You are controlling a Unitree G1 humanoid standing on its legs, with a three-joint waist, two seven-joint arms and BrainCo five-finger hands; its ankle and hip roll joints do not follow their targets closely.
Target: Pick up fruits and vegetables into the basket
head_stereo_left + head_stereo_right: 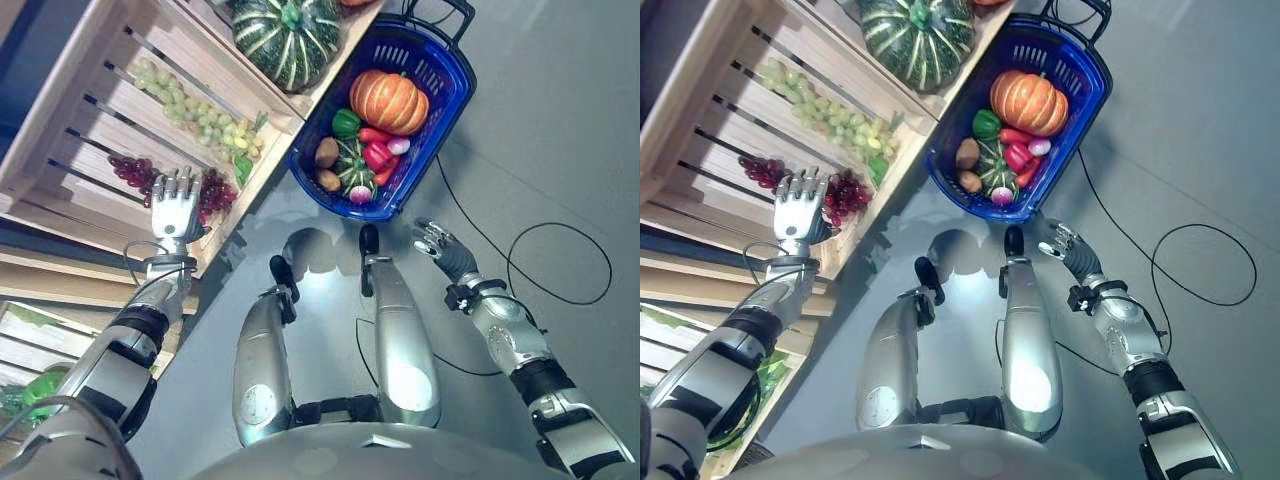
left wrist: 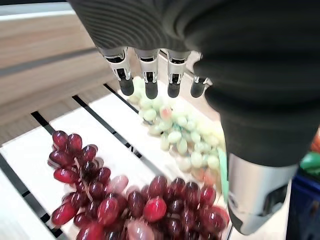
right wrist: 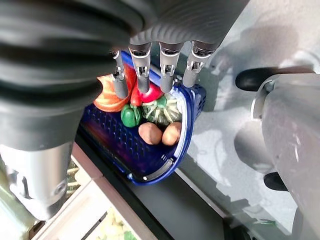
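Note:
A blue basket (image 1: 452, 92) stands on the grey floor holding an orange pumpkin (image 1: 389, 101), a green pepper (image 1: 345, 122), red peppers (image 1: 376, 154), two potatoes (image 1: 327, 152) and a small striped squash. Red grapes (image 1: 214, 191) and green grapes (image 1: 205, 117) lie on a slatted wooden shelf (image 1: 90, 120). My left hand (image 1: 176, 214) hovers open just above the red grapes (image 2: 135, 205), fingers straight. My right hand (image 1: 438, 244) hangs open over the floor near the basket's near end (image 3: 186, 117), holding nothing.
A large striped green pumpkin (image 1: 288, 38) sits on the shelf beside the basket. More wooden shelving with green produce (image 1: 35, 392) lies at my lower left. Open grey floor stretches to the right.

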